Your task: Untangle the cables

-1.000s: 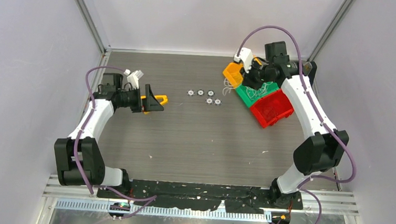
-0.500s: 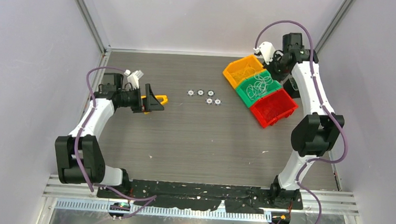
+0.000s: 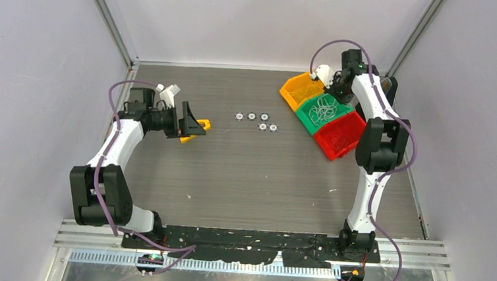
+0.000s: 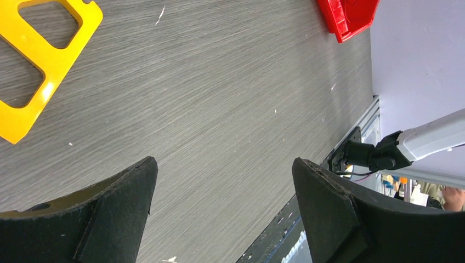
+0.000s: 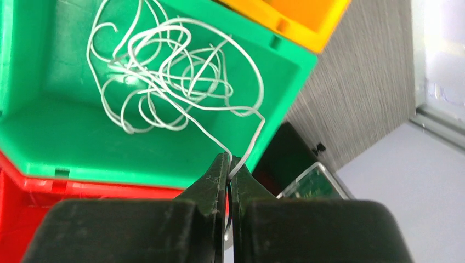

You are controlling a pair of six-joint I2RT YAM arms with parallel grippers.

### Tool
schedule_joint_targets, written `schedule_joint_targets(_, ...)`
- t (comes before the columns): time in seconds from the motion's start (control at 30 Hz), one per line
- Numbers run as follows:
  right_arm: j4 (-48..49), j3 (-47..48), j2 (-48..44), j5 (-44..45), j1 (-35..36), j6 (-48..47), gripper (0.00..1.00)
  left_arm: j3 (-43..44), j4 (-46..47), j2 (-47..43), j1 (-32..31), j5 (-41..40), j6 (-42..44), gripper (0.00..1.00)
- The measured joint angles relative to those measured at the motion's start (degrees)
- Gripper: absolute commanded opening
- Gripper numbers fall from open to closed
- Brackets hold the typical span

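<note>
Between the clamped right gripper (image 5: pixel 229 164) tips runs a white cable (image 5: pixel 170 76).

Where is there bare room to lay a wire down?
The broad bare table between the small round discs and the arm bases. Crowded: far right, three bins with the right gripper pinching a white cable.

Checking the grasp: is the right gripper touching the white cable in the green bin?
Touching. The right wrist view shows the right gripper pinched shut on a strand of the white cable leading into the tangle in the green bin.
</note>
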Motion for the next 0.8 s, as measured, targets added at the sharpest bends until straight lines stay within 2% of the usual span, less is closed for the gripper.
schedule_joint_targets(0.33, 3.4, -1.3, 4.8, -2.5, 2.6, -6.1, 0.06, 0.0, 0.0, 1.1, 0.0, 0.0, 0.0, 0.95)
schedule_joint_targets(0.4, 4.0, -1.3, 5.4, -2.6, 2.8, -6.3, 0.08, 0.2, -0.1, 1.4, 0.0, 0.0, 0.0, 0.95)
schedule_joint_targets(0.63, 4.7, -1.9, 6.9, -2.6, 2.8, -5.9, 0.30, 2.8, -0.9, 1.7, 0.0, 0.0, 1.6, 0.96)
schedule_joint_targets(0.8, 4.9, -4.2, 5.4, -2.7, 2.0, -4.8, 0.50, 3.9, -1.0, 1.5, 0.0, -0.2, 4.0, 0.97)
